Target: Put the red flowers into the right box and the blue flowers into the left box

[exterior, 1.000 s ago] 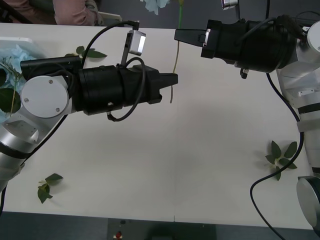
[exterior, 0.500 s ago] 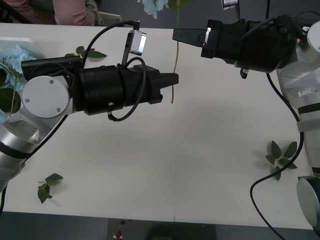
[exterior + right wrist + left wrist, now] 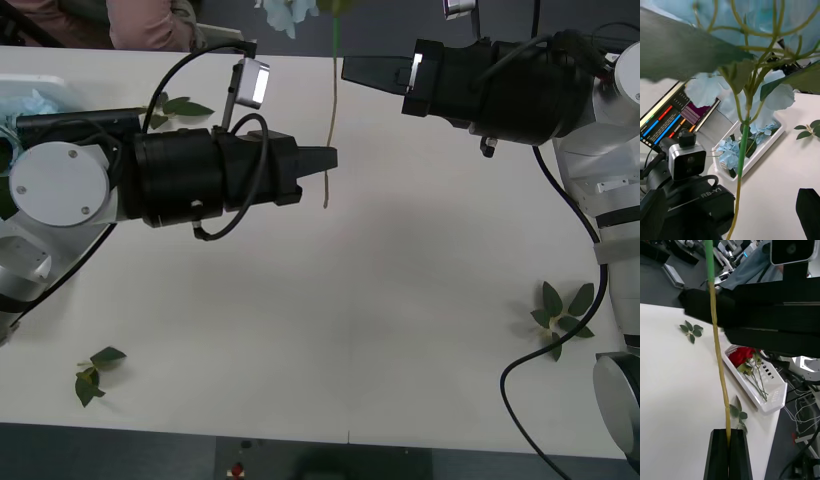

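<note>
My left gripper (image 3: 328,160) (image 3: 729,435) is shut on the lower end of a blue flower's long stem (image 3: 331,110) (image 3: 717,352). The stem stands upright, and its pale-blue head (image 3: 290,10) (image 3: 775,93) sits at the table's far edge. Just right of the stem my right gripper (image 3: 345,68) is open, fingers (image 3: 809,210) apart and off the stem. The left box (image 3: 40,82) (image 3: 763,153) at the far left holds blue flowers (image 3: 728,152). In the left wrist view, red flowers (image 3: 741,354) lie in the right box (image 3: 767,405).
Loose green leaf sprigs lie on the white table: one at the right (image 3: 560,315), one near the front left (image 3: 95,370), one behind the left arm (image 3: 180,105). A cable (image 3: 520,400) hangs by the right arm.
My left gripper has moved left and away with the blue flower's stem, carrying it clear of the right gripper's fingers. The right arm has stayed put.
</note>
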